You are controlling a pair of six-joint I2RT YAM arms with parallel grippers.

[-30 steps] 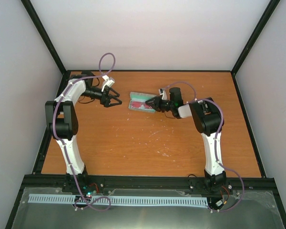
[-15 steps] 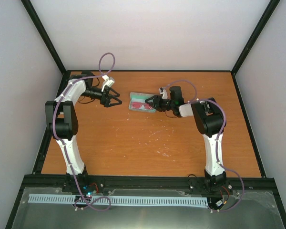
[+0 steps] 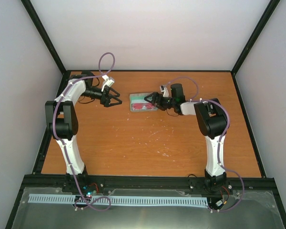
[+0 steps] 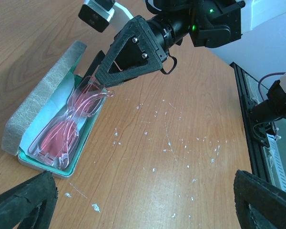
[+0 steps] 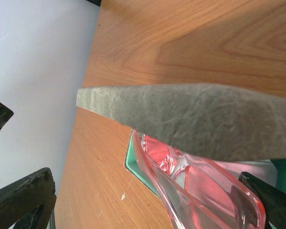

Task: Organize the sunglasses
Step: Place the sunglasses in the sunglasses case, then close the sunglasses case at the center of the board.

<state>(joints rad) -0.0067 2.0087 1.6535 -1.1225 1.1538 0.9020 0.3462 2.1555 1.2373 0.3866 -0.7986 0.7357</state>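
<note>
The sunglasses (image 4: 66,129), a red-pink translucent pair, lie folded in the open grey case (image 4: 40,100) on its teal lining. From above, the case (image 3: 140,96) sits at the table's far middle with the sunglasses (image 3: 142,105) inside. My right gripper (image 3: 152,99) is at the case's right end, open, its black fingers (image 4: 133,52) at the end of the frame. In the right wrist view the sunglasses (image 5: 200,186) lie between the spread fingertips (image 5: 24,198) under the raised lid (image 5: 195,119). My left gripper (image 3: 117,101) hangs open left of the case, with nothing in it.
The wooden tabletop (image 3: 148,143) is flecked with small white specks (image 4: 169,143). Black frame rails (image 3: 148,181) run along the near edge, and a rail (image 4: 248,124) with cabling also shows in the left wrist view. White walls enclose the table on three sides.
My right gripper has opened wide around the end of the sunglasses and its wrist has shifted slightly toward the back. The case now sits squarer. The left arm has not moved.
</note>
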